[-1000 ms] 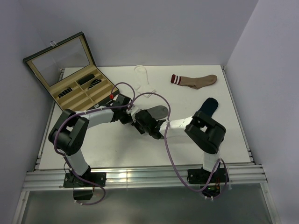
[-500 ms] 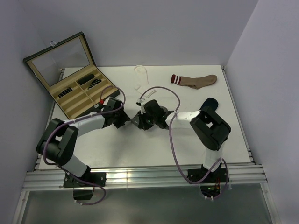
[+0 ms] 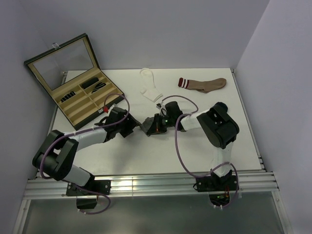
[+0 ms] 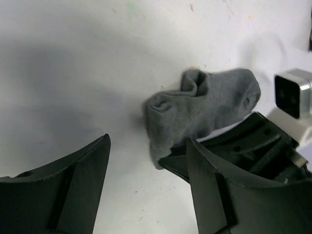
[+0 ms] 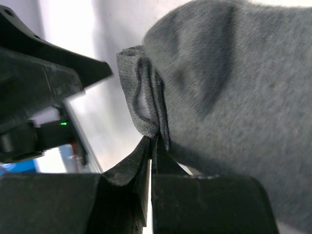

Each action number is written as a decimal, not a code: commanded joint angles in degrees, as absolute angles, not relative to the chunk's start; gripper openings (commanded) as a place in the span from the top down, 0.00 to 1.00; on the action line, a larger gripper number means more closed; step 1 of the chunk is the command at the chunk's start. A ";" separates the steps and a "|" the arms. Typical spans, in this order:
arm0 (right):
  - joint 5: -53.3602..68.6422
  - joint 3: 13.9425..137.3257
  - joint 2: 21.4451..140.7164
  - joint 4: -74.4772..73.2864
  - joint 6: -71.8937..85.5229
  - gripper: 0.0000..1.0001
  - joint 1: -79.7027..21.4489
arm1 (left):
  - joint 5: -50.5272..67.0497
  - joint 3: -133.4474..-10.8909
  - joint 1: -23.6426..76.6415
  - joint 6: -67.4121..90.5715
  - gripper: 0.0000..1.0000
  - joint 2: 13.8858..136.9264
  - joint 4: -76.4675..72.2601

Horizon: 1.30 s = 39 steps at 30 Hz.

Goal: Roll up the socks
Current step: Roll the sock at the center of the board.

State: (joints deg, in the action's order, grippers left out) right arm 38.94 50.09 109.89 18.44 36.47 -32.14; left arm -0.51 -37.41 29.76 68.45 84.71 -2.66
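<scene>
A dark grey sock lies bunched on the white table, between the two grippers. My right gripper is shut on the sock's folded cuff edge, and the rest of the sock spreads out beyond the tips. That gripper's black fingers show under the sock in the left wrist view. My left gripper stands open just short of the sock, holding nothing. A white sock lies flat further back. A navy sock's tip peeks out behind the right arm.
An open display case with compartments stands at the back left. A tan sock with red-striped cuff lies at the back right. Purple cables loop over both arms near the middle.
My left gripper has opened but barely moved. The right gripper has stayed shut on the sock and turned its wrist.
</scene>
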 commanded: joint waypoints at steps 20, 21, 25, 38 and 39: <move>46.49 47.90 116.02 27.07 48.34 1.00 -27.42 | 0.26 -45.35 32.61 67.41 0.53 96.33 -2.64; 46.32 47.90 116.02 26.98 48.17 1.00 -27.16 | 0.26 -45.35 32.61 67.33 0.57 96.50 -2.55; 44.92 48.69 114.62 23.65 45.88 1.00 -27.07 | 0.18 -45.79 32.70 66.97 0.70 97.21 -1.15; 33.07 50.89 103.99 9.24 33.42 0.72 -30.58 | -4.21 -51.15 33.75 63.11 1.00 97.21 5.44; 28.78 50.98 101.54 6.88 32.35 0.67 -31.19 | -4.57 -51.94 33.84 62.50 1.00 97.12 7.19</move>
State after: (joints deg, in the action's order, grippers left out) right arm 38.89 49.54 107.70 14.59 38.68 -29.34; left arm -1.28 -49.10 33.56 65.30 97.45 2.35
